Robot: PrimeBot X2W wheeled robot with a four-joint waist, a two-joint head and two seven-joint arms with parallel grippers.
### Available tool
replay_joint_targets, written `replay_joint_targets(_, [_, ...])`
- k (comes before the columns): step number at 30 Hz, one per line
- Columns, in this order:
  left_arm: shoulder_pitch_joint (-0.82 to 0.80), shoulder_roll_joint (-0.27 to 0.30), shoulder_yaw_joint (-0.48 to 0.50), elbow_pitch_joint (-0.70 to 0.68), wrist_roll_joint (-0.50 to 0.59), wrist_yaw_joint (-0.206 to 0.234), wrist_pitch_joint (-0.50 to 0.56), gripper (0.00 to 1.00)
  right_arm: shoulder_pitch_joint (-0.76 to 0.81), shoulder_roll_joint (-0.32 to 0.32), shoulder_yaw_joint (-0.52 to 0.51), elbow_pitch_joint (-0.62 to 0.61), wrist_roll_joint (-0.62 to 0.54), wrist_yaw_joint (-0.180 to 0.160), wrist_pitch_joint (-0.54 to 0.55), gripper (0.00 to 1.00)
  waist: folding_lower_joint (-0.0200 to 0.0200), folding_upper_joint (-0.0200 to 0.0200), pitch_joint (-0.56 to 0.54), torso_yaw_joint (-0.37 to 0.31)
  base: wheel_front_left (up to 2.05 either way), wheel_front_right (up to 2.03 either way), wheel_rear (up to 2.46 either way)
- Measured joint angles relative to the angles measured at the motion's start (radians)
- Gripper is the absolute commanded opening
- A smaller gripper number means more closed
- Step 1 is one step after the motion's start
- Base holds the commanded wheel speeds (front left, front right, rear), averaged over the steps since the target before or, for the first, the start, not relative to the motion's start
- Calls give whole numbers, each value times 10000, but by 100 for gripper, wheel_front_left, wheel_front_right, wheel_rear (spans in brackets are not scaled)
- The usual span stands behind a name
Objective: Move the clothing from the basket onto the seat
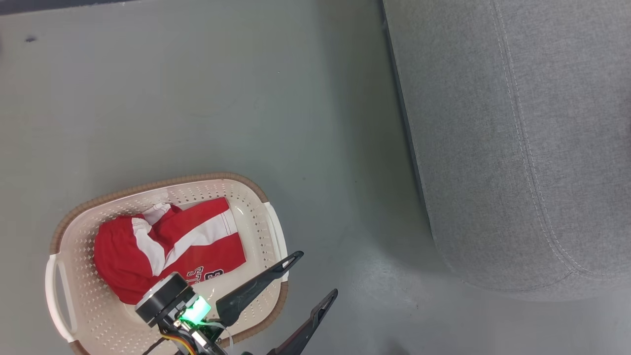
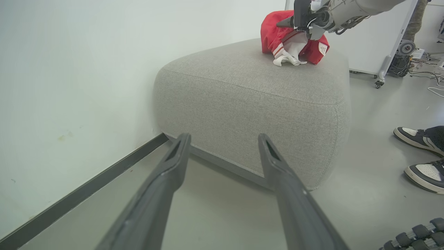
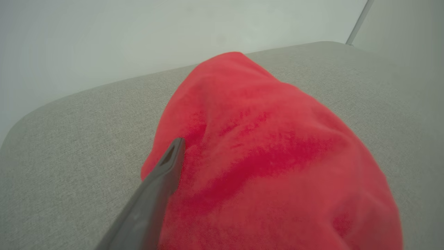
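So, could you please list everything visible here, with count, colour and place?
Laundry basket: one, cream, brown rim, on the floor.
Sofa: one, grey, beside the white wall.
Garment in basket: one, red with white panels, bunched inside.
Garment on sofa: one, red and white, on its top.
Shoes: two, dark and white, a person's, on the floor beside the sofa.
Left tool: one, dark, open, near the basket's rim.
Right tool: one, dark, at the garment on the sofa.

Looks like a robotics lab: bare grey floor point(image 2: 374, 114), plain white wall point(image 2: 69, 69), loose cables point(image 2: 425, 63) by a wheeled stand point(image 2: 385, 64), lone sofa point(image 2: 249, 104).
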State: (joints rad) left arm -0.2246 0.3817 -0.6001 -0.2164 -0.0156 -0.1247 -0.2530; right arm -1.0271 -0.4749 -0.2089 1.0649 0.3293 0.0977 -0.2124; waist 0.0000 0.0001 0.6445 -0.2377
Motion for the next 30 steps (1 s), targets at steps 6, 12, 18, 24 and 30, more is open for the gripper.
replay_joint_targets(6, [-4, -69, 8, 146, -221, 0, 0, 100, -264, 38, 313, 337, -73, 81, -8, 100, 0, 0, -171, -40, 0, 0, 0])
replay_joint_targets(12, [-5, -314, -17, 336, -274, 0, 0, 100, -318, 198, 500, 756, -159, 98, -4, 100, 0, 0, -466, -85, 0, 0, 0])
replay_joint_targets(18, [-19, -675, -94, 533, -393, 0, 0, 100, -210, 487, 736, 1062, -291, 167, -63, 100, 0, 0, -896, -161, 0, 0, 0])
replay_joint_targets(24, [-19, -1003, -157, 828, -464, 13, 0, 100, 195, 692, 863, 1360, -345, 167, -140, 100, -1, -1, -1435, -255, 0, 0, 0])
replay_joint_targets(30, [55, -1306, -176, 1131, -537, 27, 0, 100, 750, 1074, 882, 1455, -357, 167, -201, 100, -1, -2, -2041, -368, 0, 0, 0])
